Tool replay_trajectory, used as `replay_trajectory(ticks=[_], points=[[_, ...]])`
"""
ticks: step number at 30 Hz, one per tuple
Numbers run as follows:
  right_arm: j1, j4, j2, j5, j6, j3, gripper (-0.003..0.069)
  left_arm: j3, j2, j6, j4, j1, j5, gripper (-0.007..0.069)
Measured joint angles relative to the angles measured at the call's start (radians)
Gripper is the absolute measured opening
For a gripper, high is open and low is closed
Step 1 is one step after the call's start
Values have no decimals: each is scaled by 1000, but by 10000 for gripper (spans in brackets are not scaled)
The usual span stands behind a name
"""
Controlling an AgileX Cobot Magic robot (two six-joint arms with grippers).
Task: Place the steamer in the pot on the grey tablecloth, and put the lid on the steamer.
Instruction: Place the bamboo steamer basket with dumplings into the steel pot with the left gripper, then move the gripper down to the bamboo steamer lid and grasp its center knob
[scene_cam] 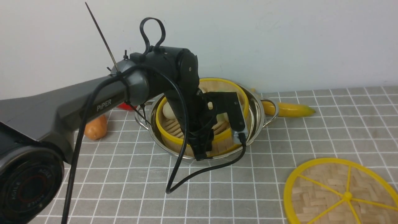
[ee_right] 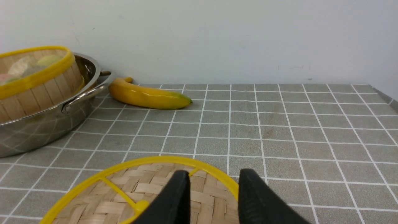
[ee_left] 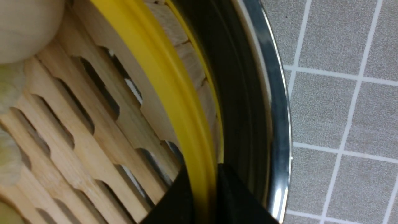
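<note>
The steamer (scene_cam: pixel 222 143), a bamboo basket with a yellow rim, sits tilted inside the shiny pot (scene_cam: pixel 257 115) on the grey tablecloth (scene_cam: pixel 248 186). My left arm reaches down into it. In the left wrist view my left gripper (ee_left: pixel 205 174) is shut on the steamer's yellow rim (ee_left: pixel 168 81), one finger on each side, with the pot wall (ee_left: pixel 276 102) just beyond. The lid (scene_cam: pixel 329 189) lies flat on the cloth at the front right. My right gripper (ee_right: pixel 214 183) hovers part open short of the lid's (ee_right: pixel 149 186) far edge, its fingers apart with the rim showing between them.
Pale buns (scene_cam: pixel 168 111) lie in the steamer. A banana (scene_cam: pixel 292 109) lies behind the pot's right handle near the wall. An orange-brown vegetable (scene_cam: pixel 95 127) and a red object (scene_cam: pixel 124 106) sit left of the pot. A black cable (scene_cam: pixel 199 174) hangs before the pot.
</note>
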Motion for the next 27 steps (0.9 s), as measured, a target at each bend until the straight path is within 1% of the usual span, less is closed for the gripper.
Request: replay_trajectory(ticks=[1,4,6,7,10,11,12,13,14,15,16,17,18,20,22,24,25,27], points=[[0,0,0,0,0,0,243,0,0,0,0,0,0,62],[0,0,0,0,0,0,243,-1,0,2,0,0,-5,105],[0,0,0,0,0,0,243,-4,-2,4,-2,0,-6,184],[0,0,0,0,0,0,243,-4,-2,3,-2,0,-6,192],[0,0,0,0,0,0,243,-10,-5,-1,-1,0,-17,335],[0,0,0,0,0,0,243,-13,-6,-8,0,0,-18,397],[0,0,0,0,0,0,243,-14,-6,-8,0,0,-18,405],[0,0,0,0,0,0,243,-28,-6,-29,1,0,-16,465],[0,0,0,0,0,0,243,-41,-8,-48,3,0,-15,497],[0,0,0,0,0,0,243,-43,-8,-53,4,0,-12,503],[0,0,0,0,0,0,243,-77,-22,-98,13,0,5,540],[0,0,0,0,0,0,243,-96,-32,-131,23,0,17,556],[0,0,0,0,0,0,243,-101,-38,-139,25,0,20,559],[0,0,0,0,0,0,243,-168,-78,-238,66,0,61,575],[0,0,0,0,0,0,243,-242,-127,-352,129,0,119,575],[0,0,0,0,0,0,243,-288,-170,-461,190,0,155,571],[0,0,0,0,0,0,243,-288,-174,-473,190,0,155,570],[0,0,0,0,0,0,243,-320,-209,-586,238,0,166,553]])
